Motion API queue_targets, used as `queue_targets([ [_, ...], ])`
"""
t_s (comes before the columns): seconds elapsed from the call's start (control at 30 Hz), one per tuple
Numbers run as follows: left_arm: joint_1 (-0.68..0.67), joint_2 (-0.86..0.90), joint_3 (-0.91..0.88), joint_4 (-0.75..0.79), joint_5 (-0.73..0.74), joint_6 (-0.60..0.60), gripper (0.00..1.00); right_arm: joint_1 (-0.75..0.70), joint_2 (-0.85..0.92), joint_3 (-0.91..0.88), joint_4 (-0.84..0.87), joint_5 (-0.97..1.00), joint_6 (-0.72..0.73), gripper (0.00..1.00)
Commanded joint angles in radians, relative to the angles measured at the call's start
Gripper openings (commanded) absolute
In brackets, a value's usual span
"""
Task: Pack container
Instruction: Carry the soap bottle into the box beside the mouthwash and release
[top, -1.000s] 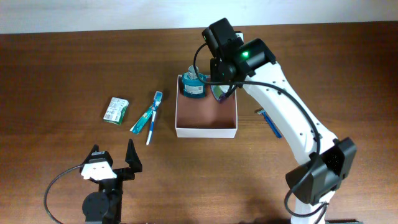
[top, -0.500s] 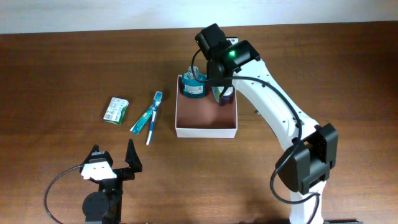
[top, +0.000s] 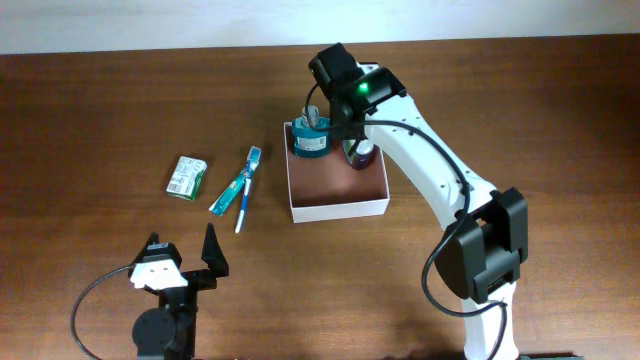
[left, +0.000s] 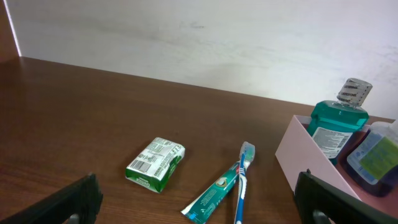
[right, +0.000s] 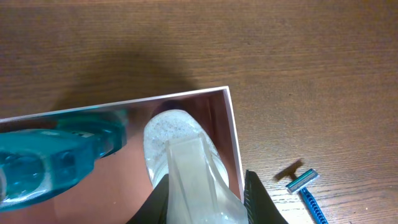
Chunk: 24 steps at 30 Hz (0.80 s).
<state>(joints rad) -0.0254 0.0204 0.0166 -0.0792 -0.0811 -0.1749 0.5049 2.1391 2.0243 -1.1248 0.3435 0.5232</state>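
Note:
The container (top: 340, 208), a shallow white box with a reddish-brown inside, sits mid-table. A teal mouthwash bottle (top: 312, 136) stands in its back left corner. My right gripper (top: 354, 148) is shut on a purple bottle with a clear cap (top: 362, 156) and holds it upright in the back right corner. In the right wrist view the fingers (right: 205, 202) clamp this bottle (right: 186, 165) beside the container wall (right: 234, 140). My left gripper (top: 185, 262) is open and empty near the front edge. Its view shows the container wall (left: 305, 155), the mouthwash (left: 337, 124) and the purple bottle (left: 376, 158).
A green-and-white soap packet (top: 187, 177), a toothpaste tube (top: 230, 192) and a toothbrush (top: 247, 182) lie left of the container. They also show in the left wrist view: packet (left: 155, 163), tube (left: 214, 194), brush (left: 244, 177). A blue razor (right: 305, 182) lies right of the container.
My right arm has lowered the purple bottle into the container's back right corner. The container has turned slightly. The left arm has not moved.

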Motion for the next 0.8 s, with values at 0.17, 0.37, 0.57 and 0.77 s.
queue_targets([
  [0.17, 0.003, -0.008, -0.007, 0.003, 0.010, 0.019, 0.99, 0.005, 0.001, 0.029, 0.007, 0.026, 0.009, 0.58],
  [0.37, 0.003, -0.008, -0.007, 0.003, 0.010, 0.019, 0.99, 0.004, -0.008, 0.060, -0.015, -0.067, -0.083, 0.80],
  [0.57, 0.003, -0.008, -0.007, 0.003, 0.010, 0.019, 0.99, -0.002, -0.074, 0.214, -0.190, -0.066, -0.136, 0.82],
  [0.77, 0.003, -0.008, -0.007, 0.003, 0.010, 0.019, 0.99, -0.054, -0.146, 0.290, -0.341, -0.021, -0.179, 0.83],
])
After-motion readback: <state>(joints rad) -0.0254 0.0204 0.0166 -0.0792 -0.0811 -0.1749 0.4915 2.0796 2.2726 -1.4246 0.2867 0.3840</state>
